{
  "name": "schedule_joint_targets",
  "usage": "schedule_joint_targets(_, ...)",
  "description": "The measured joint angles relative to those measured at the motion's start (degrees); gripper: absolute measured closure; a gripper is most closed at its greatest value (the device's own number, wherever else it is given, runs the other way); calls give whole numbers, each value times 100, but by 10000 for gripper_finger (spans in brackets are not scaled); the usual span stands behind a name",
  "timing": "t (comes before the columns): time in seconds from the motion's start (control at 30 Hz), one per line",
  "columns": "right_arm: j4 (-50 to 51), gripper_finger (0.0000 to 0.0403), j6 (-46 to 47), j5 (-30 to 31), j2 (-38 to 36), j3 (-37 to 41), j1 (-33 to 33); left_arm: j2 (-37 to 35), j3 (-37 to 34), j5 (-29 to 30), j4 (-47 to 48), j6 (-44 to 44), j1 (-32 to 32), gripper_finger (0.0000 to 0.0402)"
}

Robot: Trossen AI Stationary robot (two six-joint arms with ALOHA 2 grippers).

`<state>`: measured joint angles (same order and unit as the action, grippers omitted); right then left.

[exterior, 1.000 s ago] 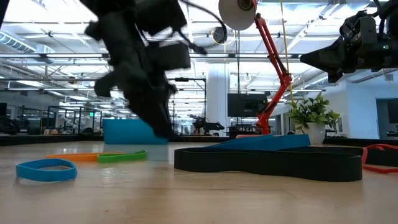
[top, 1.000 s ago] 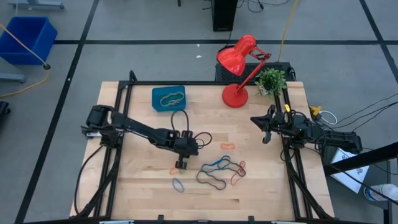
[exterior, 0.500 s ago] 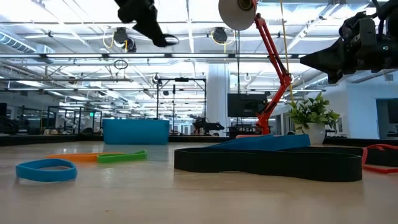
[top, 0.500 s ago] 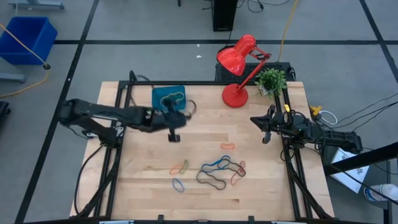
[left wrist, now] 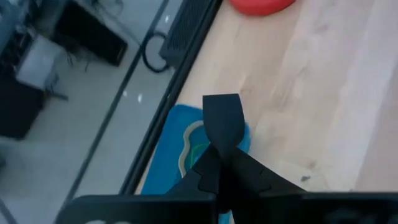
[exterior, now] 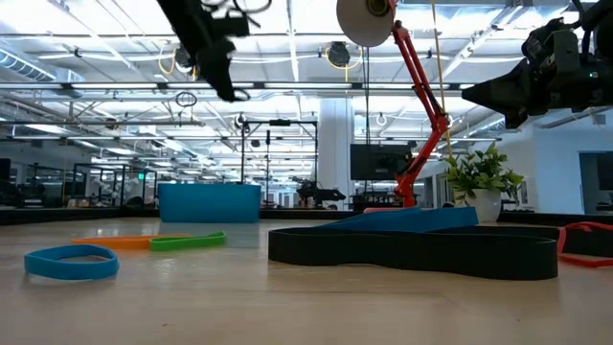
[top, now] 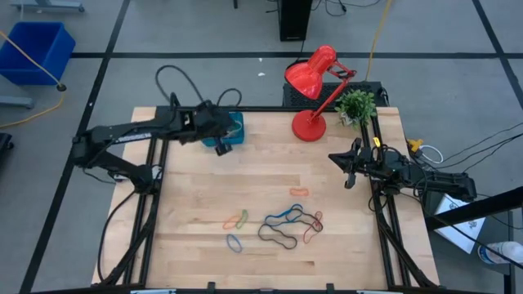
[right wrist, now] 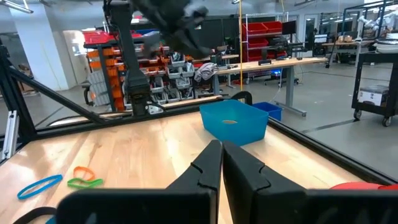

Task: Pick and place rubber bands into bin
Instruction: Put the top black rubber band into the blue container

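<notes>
My left gripper is shut and hangs high over the near left corner of the teal bin, slanting down from the table's left. A thin dark rubber band shows at its fingertips in the low view. In the left wrist view the shut fingers cover part of the bin, where a light band lies. More rubber bands lie loose on the table's near middle. My right gripper waits shut at the right edge. My left gripper pinches the thin dark rubber band between its fingertips, and a small loop of it sticks out beside them. The fingers slant downward from the table's left. The band is lifted clear, high above the table. The wrist view hides the place of contact.
A red lamp and a small plant stand at the far right. On the table lie an orange band, a green one, a blue one and a black tangle. Black cables loop over the left arm.
My left gripper has risen from the table beside the orange and green bands and swung toward the far left edge, ending above the bin. It has tipped and rolled on the way and stayed shut. The bands on the table lie as before.
</notes>
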<state>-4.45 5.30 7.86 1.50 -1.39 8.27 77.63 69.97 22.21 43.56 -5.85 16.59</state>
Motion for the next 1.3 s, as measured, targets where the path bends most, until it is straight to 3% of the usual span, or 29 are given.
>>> schedule_joint_targets(0.13, 0, 394, 0, -4, 0, 0, 0, 395, 0, -47, -31, -96, 474, 377)
schedule_joint_targets(0.3, 0, 394, 0, -9, 0, 0, 0, 1049, 0, -491, -31, -124, 972, 394)
schedule_joint_targets(0.43, 0, 394, 0, -9, 0, 0, 0, 1610, 0, -699, -39, -163, 1250, 379)
schedule_joint_targets(0.73, 0, 394, 0, -11, 0, 1, -2, 2564, -2, -820, -152, -264, 1567, 378)
schedule_joint_targets(0.93, 0, 394, 0, -11, 0, 0, -1, 2733, -2, -1067, -380, -264, 1602, 392)
schedule_joint_targets(1.3, 0, 394, 0, -13, 2, 2, -2, 2729, -2, -1020, -443, -258, 1553, 314)
